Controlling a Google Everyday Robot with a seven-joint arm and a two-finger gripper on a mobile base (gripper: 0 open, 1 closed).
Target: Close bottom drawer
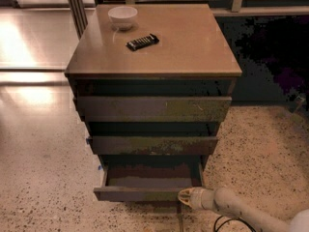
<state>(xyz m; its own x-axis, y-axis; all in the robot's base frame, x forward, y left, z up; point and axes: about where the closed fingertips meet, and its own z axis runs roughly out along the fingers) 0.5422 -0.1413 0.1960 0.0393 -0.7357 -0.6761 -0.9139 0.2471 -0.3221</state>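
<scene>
The bottom drawer (145,193) of the brown cabinet (154,57) stands partly pulled out, its shallow brown inside showing. Its dark front panel is the lowest and narrowest of the three. My gripper (186,196) is at the tip of the white arm (236,209) coming in from the lower right. It sits against the right end of the drawer's front panel, near the floor. The middle drawer front (152,144) and the top drawer front (153,108) stand above it, each out a little.
A white bowl (122,17) and a black remote-like object (142,41) lie on the cabinet top. Speckled floor (256,153) surrounds the cabinet. A metal post (76,6) stands behind at the left. A dark area lies at the right rear.
</scene>
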